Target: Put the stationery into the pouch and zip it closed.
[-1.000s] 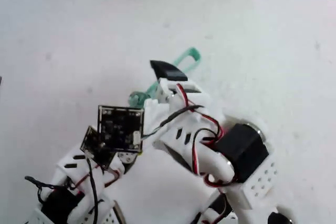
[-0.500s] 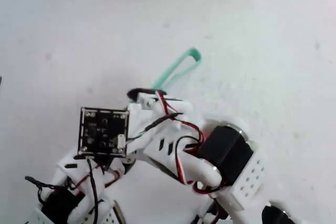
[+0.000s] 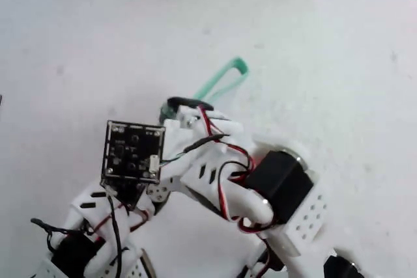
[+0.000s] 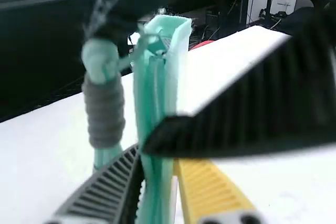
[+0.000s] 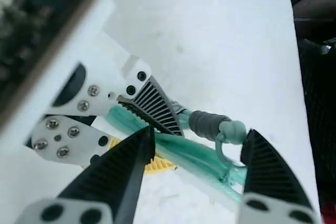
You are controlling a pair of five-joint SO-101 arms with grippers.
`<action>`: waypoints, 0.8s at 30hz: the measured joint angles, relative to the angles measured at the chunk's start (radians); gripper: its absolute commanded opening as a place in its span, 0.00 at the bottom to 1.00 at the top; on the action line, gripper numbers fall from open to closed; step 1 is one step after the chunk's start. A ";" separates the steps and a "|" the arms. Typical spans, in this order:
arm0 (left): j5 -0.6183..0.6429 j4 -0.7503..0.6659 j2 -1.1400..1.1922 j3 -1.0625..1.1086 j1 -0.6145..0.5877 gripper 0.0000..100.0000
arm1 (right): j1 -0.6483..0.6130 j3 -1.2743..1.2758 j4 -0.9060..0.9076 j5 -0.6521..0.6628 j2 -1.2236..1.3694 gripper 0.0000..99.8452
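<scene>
Pouch lies on the table, one end in left gripper — zip pull just ahead of right gripper

Open tabletop spans the upper and left frame. The left arm and right arm crowd the lower centre, overlapping the pouch.

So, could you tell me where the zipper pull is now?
In the right wrist view, the grey zipper pull lies against the teal pouch, just ahead of the open right tool, beside the left tool clamping the pouch.
</scene>
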 measured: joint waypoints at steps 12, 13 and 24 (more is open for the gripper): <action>0.000 0.000 0.000 0.000 0.000 0.02 | -0.011 -0.021 -0.031 -0.002 0.069 0.27; 0.000 0.000 0.000 0.000 0.000 0.02 | 0.002 -0.021 -0.031 -0.002 0.072 0.27; 0.000 0.000 0.000 0.000 0.000 0.02 | 0.072 -0.023 0.014 -0.002 0.077 0.14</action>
